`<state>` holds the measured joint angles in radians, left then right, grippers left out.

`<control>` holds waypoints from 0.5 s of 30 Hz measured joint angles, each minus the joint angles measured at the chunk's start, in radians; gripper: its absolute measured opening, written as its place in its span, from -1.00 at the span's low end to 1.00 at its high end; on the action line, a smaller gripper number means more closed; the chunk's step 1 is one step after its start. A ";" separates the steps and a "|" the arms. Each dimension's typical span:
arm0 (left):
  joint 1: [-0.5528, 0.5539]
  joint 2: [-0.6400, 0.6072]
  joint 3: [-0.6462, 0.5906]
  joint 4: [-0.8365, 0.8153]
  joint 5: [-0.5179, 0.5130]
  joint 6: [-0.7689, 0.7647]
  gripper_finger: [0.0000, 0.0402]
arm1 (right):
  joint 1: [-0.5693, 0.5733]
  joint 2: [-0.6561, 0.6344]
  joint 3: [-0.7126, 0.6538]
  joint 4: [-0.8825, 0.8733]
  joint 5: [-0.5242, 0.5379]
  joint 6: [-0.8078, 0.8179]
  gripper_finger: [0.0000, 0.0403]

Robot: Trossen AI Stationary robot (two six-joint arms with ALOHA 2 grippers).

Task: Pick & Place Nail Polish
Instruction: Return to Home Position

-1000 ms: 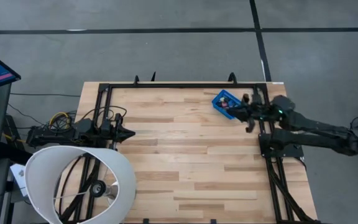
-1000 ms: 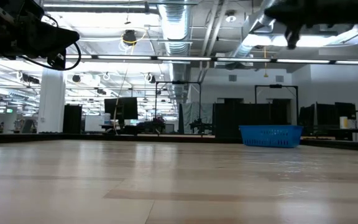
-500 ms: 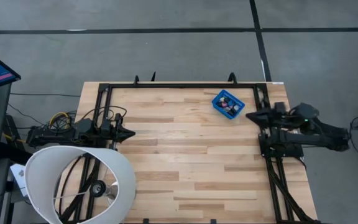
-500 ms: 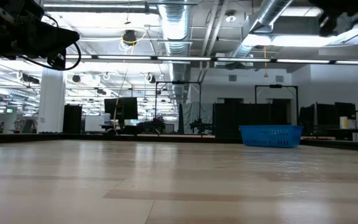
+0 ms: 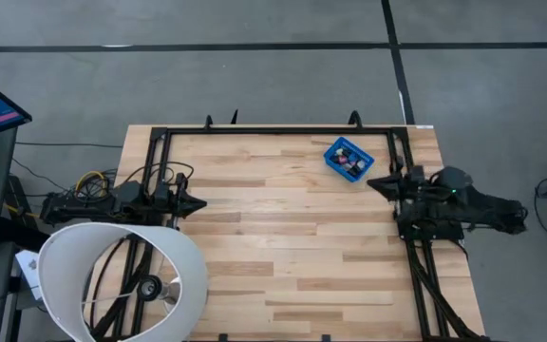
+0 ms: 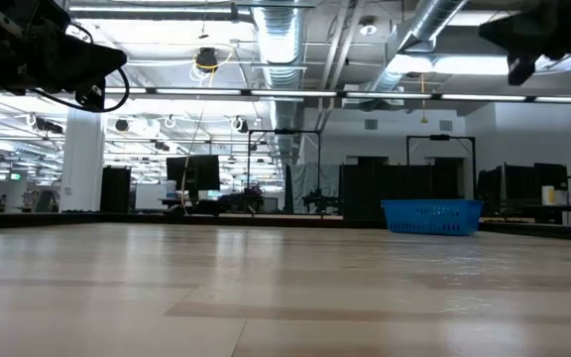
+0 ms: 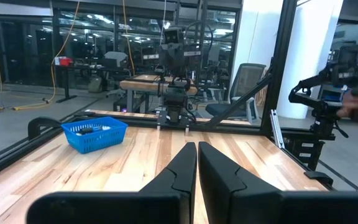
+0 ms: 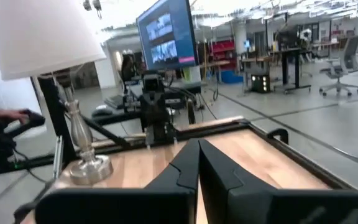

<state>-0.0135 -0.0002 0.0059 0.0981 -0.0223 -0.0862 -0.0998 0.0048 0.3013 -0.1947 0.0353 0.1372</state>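
Observation:
Several nail polish bottles point(image 5: 349, 161) lie inside a small blue bin point(image 5: 348, 160) that stands on the table at the far right; the bin point(image 7: 95, 134) also shows in the left wrist view and, as the bin point(image 6: 432, 215), in the low view. My right gripper point(image 5: 372, 182) is shut and empty, level, just nearside-right of the bin, with its arm folded back at the table's right edge. My left gripper point(image 5: 201, 201) waits shut and empty at the left edge. Both wrist views show the fingers closed together, at my left gripper point(image 7: 197, 155) and my right gripper point(image 8: 199, 155).
A lamp with a white shade point(image 5: 122, 275) stands at the near left corner; its metal foot point(image 8: 86, 165) shows in the right wrist view. A black frame rail point(image 5: 283, 130) runs around the wooden tabletop point(image 5: 283, 247).
My right gripper has drawn back from over the blue bin toward the table's right edge, sinking a little and rolling as its arm folded in. The bin and the bottles have stayed in place.

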 joint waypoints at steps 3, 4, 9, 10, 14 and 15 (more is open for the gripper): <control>0.000 0.000 0.000 0.000 0.000 0.000 -0.94 | 0.000 0.000 -0.110 0.119 0.000 0.034 -1.00; 0.000 0.000 0.000 0.000 0.000 0.000 -0.94 | 0.000 0.000 -0.156 0.169 0.000 0.049 -1.00; 0.000 0.000 0.000 0.000 0.000 0.000 -0.94 | 0.000 0.002 -0.292 0.395 0.007 0.077 -1.00; 0.000 0.000 0.000 0.000 0.000 0.000 -0.94 | 0.001 0.006 -0.292 0.384 0.010 0.077 -1.00; 0.000 0.000 0.000 0.000 0.000 0.000 -0.94 | 0.001 -0.003 -0.293 0.334 0.011 0.035 -1.00; 0.000 0.000 0.000 0.000 0.000 0.000 -0.94 | 0.001 -0.001 -0.294 0.295 0.011 0.034 -1.00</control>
<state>-0.0136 -0.0002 0.0062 0.0978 -0.0220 -0.0860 -0.0986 0.0041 0.0078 0.1005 0.0463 0.1715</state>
